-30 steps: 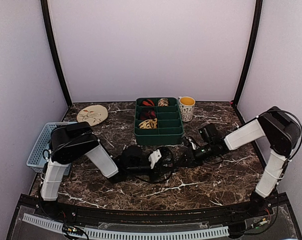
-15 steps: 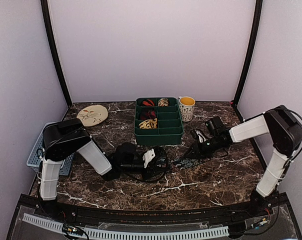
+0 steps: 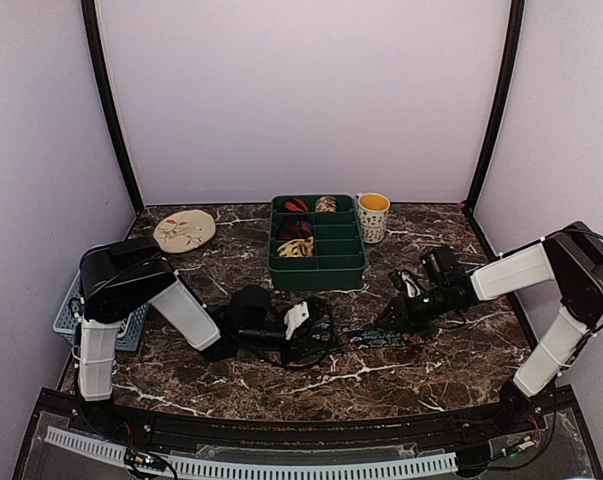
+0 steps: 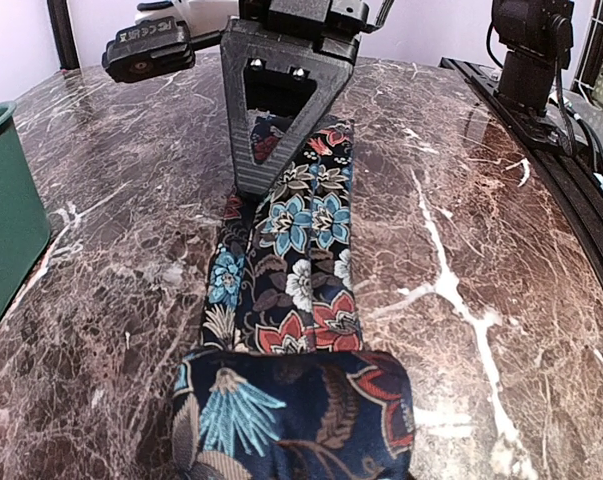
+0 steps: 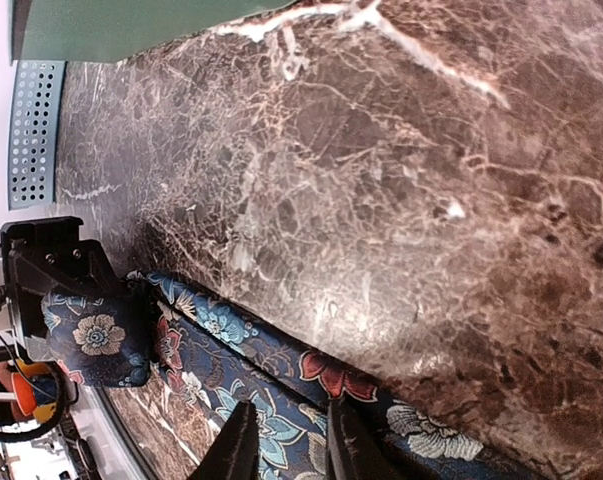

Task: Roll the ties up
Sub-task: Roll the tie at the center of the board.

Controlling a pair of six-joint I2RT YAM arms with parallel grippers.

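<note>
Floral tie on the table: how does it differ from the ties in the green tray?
The floral tie lies stretched on the table, only one end coiled; the tray ties are small coils. The floral tie is dark blue; the tray ties are red-black, tan and yellow-cream.

Matt floral woven cloth tie (image 4: 301, 270) on glossy brown marble-look table (image 4: 501, 200); smooth green plastic tray (image 3: 318, 272).

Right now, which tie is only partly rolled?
The dark floral tie, stretched across the table between the left hand and right hand; the other ties sit as finished coils in the green tray.
</note>
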